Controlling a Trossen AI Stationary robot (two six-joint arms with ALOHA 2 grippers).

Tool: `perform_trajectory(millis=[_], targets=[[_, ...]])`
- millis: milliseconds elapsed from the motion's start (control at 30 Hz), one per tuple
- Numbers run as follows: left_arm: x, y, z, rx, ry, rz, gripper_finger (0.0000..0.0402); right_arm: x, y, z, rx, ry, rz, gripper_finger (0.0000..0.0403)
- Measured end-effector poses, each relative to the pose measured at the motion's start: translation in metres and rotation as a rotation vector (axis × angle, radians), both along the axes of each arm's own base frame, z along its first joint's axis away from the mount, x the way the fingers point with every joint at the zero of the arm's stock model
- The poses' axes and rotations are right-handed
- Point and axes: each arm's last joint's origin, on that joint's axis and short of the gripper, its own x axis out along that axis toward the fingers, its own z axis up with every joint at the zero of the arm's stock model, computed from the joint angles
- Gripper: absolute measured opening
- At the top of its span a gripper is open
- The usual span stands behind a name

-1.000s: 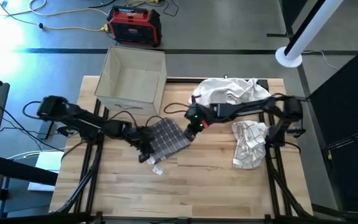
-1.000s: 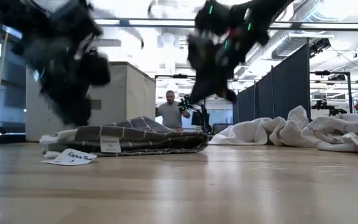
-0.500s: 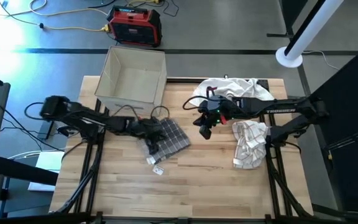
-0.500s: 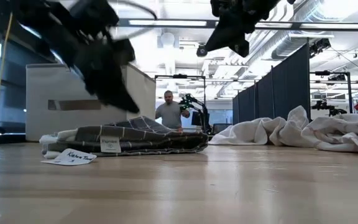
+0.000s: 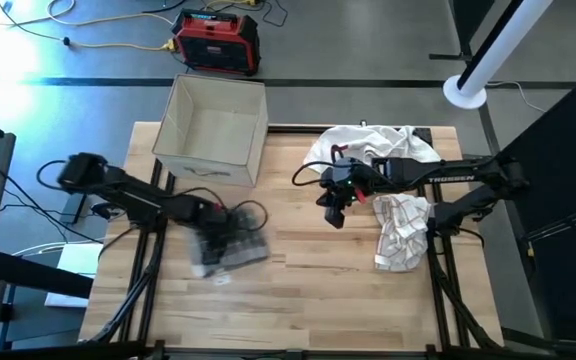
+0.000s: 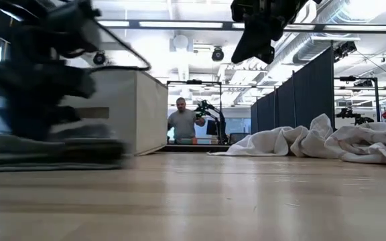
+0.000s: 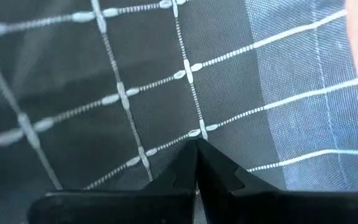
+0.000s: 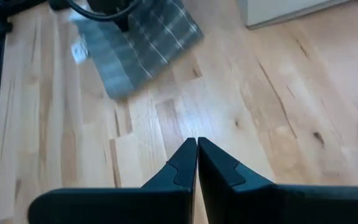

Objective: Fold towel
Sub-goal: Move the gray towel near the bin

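A folded grey towel with a white grid [image 5: 226, 248] lies flat on the wooden table, left of the middle; it is blurred in the low view [image 6: 52, 152] and also shows in the right wrist view [image 8: 138, 43]. My left gripper [image 5: 218, 228] is down on the towel with its fingers shut [image 7: 196, 148]. My right gripper [image 5: 336, 212] hangs shut and empty above the table's middle, well clear of the wood [image 6: 250, 47], to the right of the towel [image 8: 196, 144]. My left gripper has its shut fingertips [image 7: 188, 163] set on the grey towel's top layer [image 7: 185, 127], coming from above. No cloth shows between the fingers. The towel lies flat on the table under them.
A beige open box [image 5: 213, 130] stands at the far left. A heap of white cloth [image 5: 373, 148] lies at the far right, and a crumpled white checked cloth [image 5: 400, 232] at the right. A small white tag [image 8: 78, 51] lies beside the towel. Bare wood [image 5: 318, 300] fills the near half.
My left gripper has gone toward the table's left and near edges, and the grey towel has slid flat along the table with it. My right gripper has drawn away from the towel's right edge, up and toward the table's right, then kept still.
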Motion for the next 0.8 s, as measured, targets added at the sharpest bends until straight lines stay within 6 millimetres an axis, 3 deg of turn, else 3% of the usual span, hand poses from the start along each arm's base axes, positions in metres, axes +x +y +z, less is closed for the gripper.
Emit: perform_trajectory(millis=[333, 433, 533, 633, 800], targets=[[-0.011, -0.004, 0.035, -0.101, -0.096, -0.043, 0.0, 0.002, -0.002, 0.002, -0.04, -0.022, -0.036, 0.0], [-0.002, -0.003, 0.049, -0.085, -0.167, 0.044, 0.0, 0.002, -0.002, 0.002, -0.041, -0.024, -0.038, 0.0], [0.017, -0.004, 0.058, -0.035, -0.398, 0.088, 0.0, 0.003, -0.003, 0.003, -0.061, -0.04, -0.058, 0.0], [0.031, 0.001, 0.05, 0.055, -0.534, 0.11, 0.0, 0.004, -0.004, 0.005, -0.082, -0.064, -0.079, 0.0], [0.037, 0.01, 0.009, -0.01, -0.396, 0.138, 0.0, 0.005, -0.004, 0.006, -0.081, -0.077, -0.083, 0.0]])
